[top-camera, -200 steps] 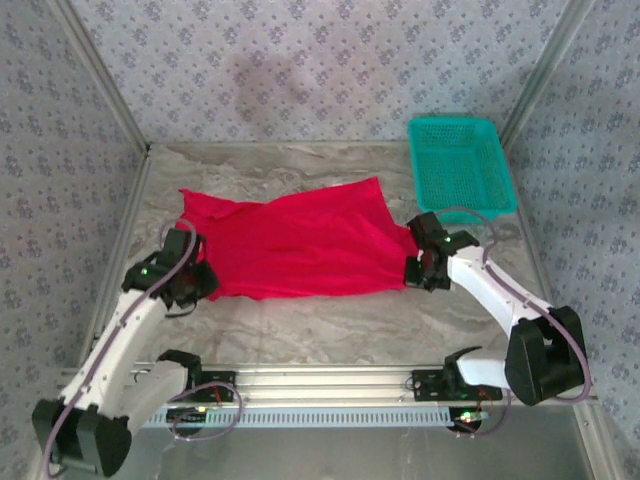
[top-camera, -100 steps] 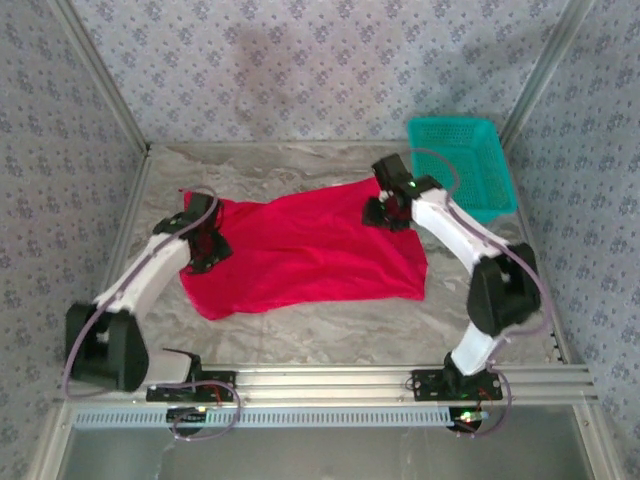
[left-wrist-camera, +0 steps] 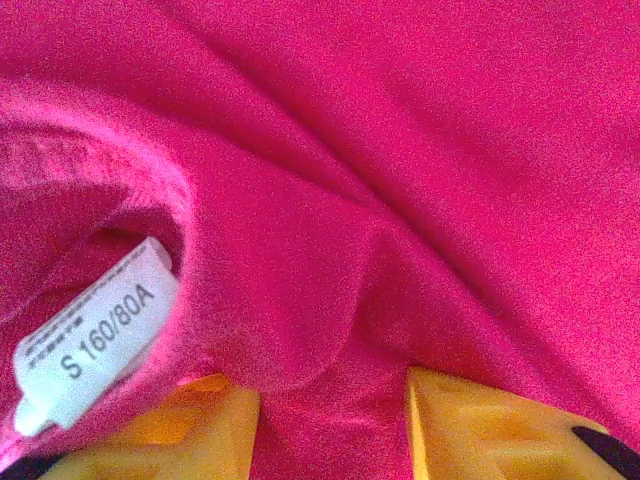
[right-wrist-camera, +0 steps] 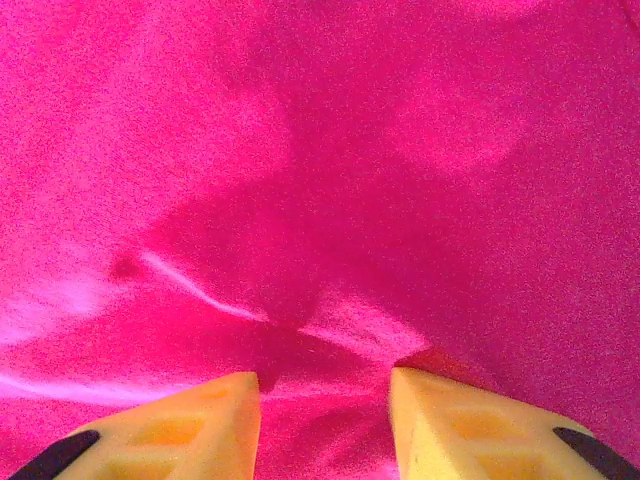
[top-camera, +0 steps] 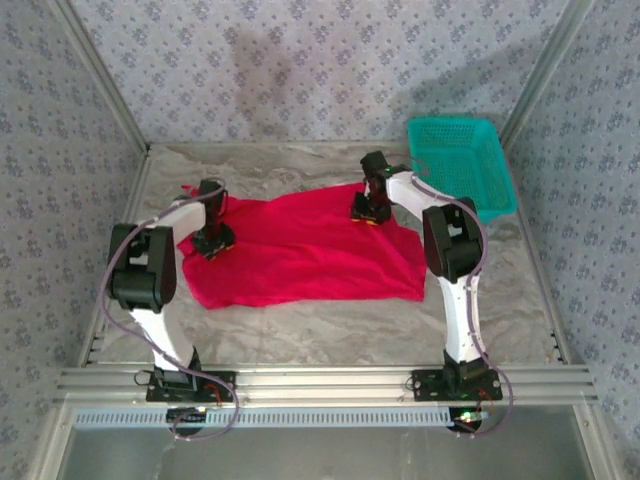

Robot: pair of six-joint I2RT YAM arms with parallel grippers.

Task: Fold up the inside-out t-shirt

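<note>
Top external: inside-out t-shirt, bright red, lies spread flat mid-table, long side running left to right, with its far-right corner close to the teal mesh basket at the far right. Left gripper is down on the shirt's left end, near the far-left corner. Right gripper is down on the far edge of the shirt, right of centre, just left of the basket. Both arms reach far from their bases at the near edge.

Left wrist: left gripper has yellow fingertips set apart, jaws parted, with a soft ridge of red cloth lying in the gap, not clamped. White tag reads "S 160/80A" and sits just beside the left tip, under a curled hem or neckline.

Right wrist: right gripper has yellow fingertips apart, jaws parted over wrinkled red cloth. A small crease runs into the gap. Nothing pinched.
</note>
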